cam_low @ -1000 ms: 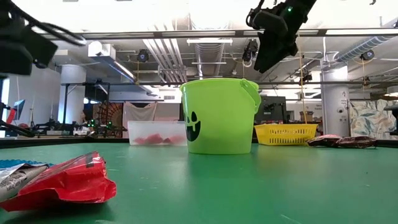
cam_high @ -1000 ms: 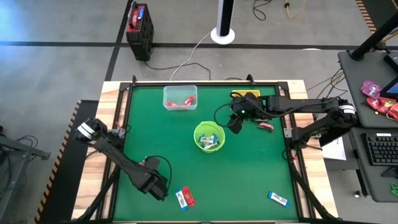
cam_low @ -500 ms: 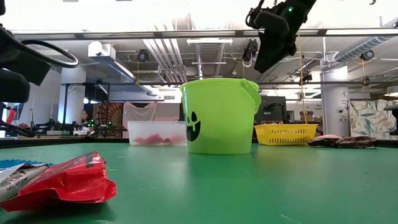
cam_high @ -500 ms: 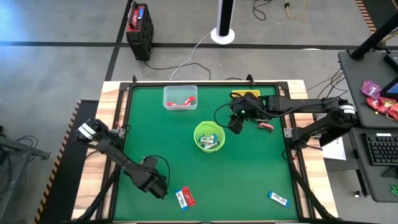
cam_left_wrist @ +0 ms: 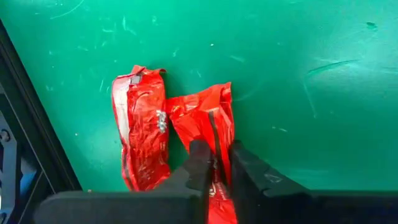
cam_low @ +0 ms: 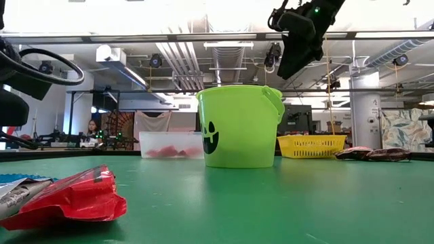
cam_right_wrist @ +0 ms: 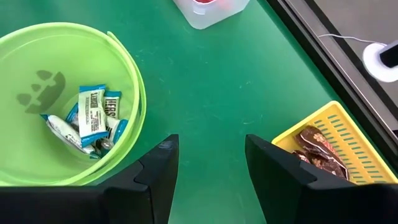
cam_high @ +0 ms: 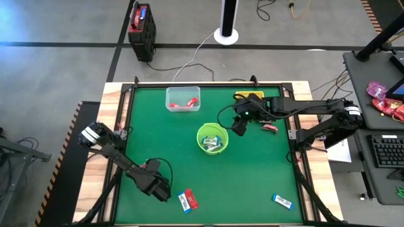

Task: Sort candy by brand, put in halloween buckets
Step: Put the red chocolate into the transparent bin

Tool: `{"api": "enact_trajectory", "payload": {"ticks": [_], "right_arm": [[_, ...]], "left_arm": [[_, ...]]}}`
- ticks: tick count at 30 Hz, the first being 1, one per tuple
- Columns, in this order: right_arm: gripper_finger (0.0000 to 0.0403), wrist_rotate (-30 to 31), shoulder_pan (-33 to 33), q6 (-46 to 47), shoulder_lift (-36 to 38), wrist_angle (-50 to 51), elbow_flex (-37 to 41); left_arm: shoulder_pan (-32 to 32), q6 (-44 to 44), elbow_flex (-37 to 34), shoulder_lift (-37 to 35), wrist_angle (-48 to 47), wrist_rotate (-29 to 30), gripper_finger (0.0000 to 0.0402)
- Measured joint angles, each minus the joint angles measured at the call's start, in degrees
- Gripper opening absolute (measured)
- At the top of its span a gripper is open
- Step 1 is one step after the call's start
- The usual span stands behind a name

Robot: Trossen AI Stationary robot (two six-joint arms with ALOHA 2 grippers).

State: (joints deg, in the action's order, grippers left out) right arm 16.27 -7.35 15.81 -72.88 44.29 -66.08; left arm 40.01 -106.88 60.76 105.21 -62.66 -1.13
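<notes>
My left gripper (cam_high: pixel 158 189) is at the near left of the table, shut on a red wrapped candy (cam_left_wrist: pixel 205 118). A second red candy (cam_left_wrist: pixel 140 130) lies flat beside it. My right gripper (cam_high: pixel 238 126) is open and empty. It hangs high (cam_low: pixel 295 51) between the lime-green bucket (cam_high: pixel 201 132) and the yellow mesh basket (cam_right_wrist: pixel 339 134). The bucket holds blue-and-white candies (cam_right_wrist: pixel 93 118), and the basket holds dark brown ones (cam_right_wrist: pixel 317 152). The clear box (cam_high: pixel 183 99) at the far side holds red candies. My left gripper pinches the red candy between its two fingers around the middle of the wrapper (cam_left_wrist: pixel 212 138). The fingers lie along the wrapper. I cannot tell whether the candy's far end rests on the table or is lifted.
A red candy (cam_high: pixel 191 202) and a blue-and-white one (cam_high: pixel 183 200) lie near the front edge, right of my left gripper. Another blue-and-white candy (cam_high: pixel 283 202) lies at the near right. Dark brown candies (cam_high: pixel 269 127) lie by the right edge. The table's black frame (cam_left_wrist: pixel 31 143) is close to my left gripper.
In the low view the upper parts of my left arm have sunk lower. Its gripper stays at about the same spot at the near left.
</notes>
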Motion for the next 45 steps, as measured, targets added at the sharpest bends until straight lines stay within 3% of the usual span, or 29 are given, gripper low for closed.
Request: {"api": "enact_trajectory", "payload": {"ticks": [7,12,22,25,29,33,36,41,45], "right_arm": [[0.0178,0.02,0.00,-0.37,0.02,0.02,0.00],[0.0178,0.03,0.00,-0.72,0.02,0.43,0.00],[0.0178,0.02,0.00,-0.91,0.02,0.87,0.00],[0.0178,0.02,0.00,-0.98,0.02,0.85,0.00],[0.0178,0.04,0.00,-1.04,0.02,0.80,0.00],[0.0178,0.24,0.00,-1.05,0.02,0.37,0.00],[0.0178,0.28,0.00,-0.90,0.02,0.31,0.00],[0.0178,0.28,0.00,-0.48,0.02,0.24,0.00],[0.0178,0.28,0.00,0.07,0.02,0.20,0.00]], "left_arm": [[0.07,1.12,3.18,0.05,-0.49,2.55,0.0010],[0.07,6.98,8.70,-1.48,-2.41,8.46,0.0004],[-1.99,18.54,19.61,-9.76,-15.77,33.80,0.0002],[-5.82,25.88,19.99,-13.86,-15.57,39.46,0.0002],[-15.27,39.88,18.32,-18.94,-12.78,42.68,0.0002],[-28.06,59.71,15.48,-22.82,-4.33,41.79,0.0001],[-38.66,74.48,11.94,-25.19,5.53,37.59,0.0001],[-55.36,95.84,4.03,-26.33,23.48,23.39,0.0001],[-66.07,106.99,0.24,-24.09,33.51,11.83,0.0001]]}}
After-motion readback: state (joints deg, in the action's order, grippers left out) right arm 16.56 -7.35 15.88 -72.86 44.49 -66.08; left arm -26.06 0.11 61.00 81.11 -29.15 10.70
